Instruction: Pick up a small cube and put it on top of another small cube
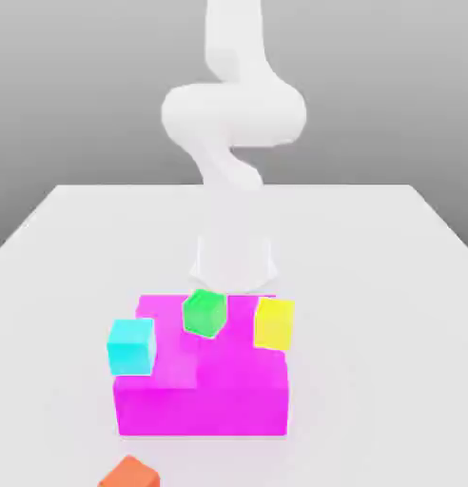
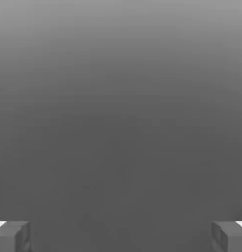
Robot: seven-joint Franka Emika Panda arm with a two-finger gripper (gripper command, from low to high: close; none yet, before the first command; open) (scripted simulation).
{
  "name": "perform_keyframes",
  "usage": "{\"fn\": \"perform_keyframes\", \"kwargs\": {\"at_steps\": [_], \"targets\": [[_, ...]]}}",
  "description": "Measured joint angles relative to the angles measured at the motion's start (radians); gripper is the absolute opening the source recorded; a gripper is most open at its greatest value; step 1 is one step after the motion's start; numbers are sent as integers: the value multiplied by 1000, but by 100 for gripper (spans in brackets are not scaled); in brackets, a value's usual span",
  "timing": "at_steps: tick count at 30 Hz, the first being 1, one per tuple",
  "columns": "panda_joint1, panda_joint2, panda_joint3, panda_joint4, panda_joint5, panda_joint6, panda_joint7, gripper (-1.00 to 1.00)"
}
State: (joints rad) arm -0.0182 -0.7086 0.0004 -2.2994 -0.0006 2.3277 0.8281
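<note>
The end effector (image 2: 121, 236) stands wide apart (nothing between); the small cube (image 1: 129, 473) lies near the magenta block (image 1: 204, 395).

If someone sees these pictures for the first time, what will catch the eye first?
The big magenta block in the middle of the white table, with cyan, green and yellow cubes on it. Behind it rises the white arm; the orange-red cube lies at the exterior view's bottom edge.

The small orange-red cube (image 1: 129, 473) sits on the table in front of the magenta block (image 1: 204, 395).
</note>
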Motion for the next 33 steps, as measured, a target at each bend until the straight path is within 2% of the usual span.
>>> {"fn": "perform_keyframes", "kwargs": {"at_steps": [16,28,33], "targets": [[-93,586,-22,4,-7,177,183,0],[-144,1022,-52,7,33,309,286,0],[-159,1203,-42,37,54,429,285,0]]}}
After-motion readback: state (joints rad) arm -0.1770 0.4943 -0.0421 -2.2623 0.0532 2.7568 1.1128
